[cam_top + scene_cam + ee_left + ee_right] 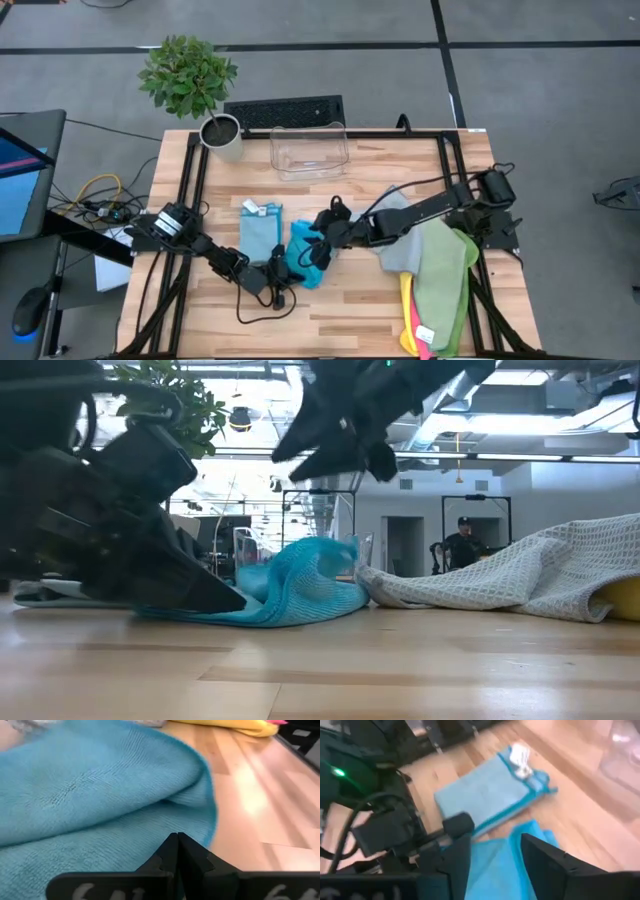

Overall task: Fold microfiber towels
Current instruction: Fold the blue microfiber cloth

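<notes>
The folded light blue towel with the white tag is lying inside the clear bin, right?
No. The folded light blue towel with the white tag lies on the wooden table, in front of the clear bin, which holds nothing visible. The high view shows it.

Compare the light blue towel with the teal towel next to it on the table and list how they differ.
The light blue towel lies flat in a neat folded rectangle; the teal towel is bunched and rumpled. The light blue towel shows a white tag at one end; no tag shows on the teal towel. The light blue towel lies alone, while the right gripper hangs open over the teal towel and the shut left gripper sits at its edge. Both rest on the wooden table.
</notes>
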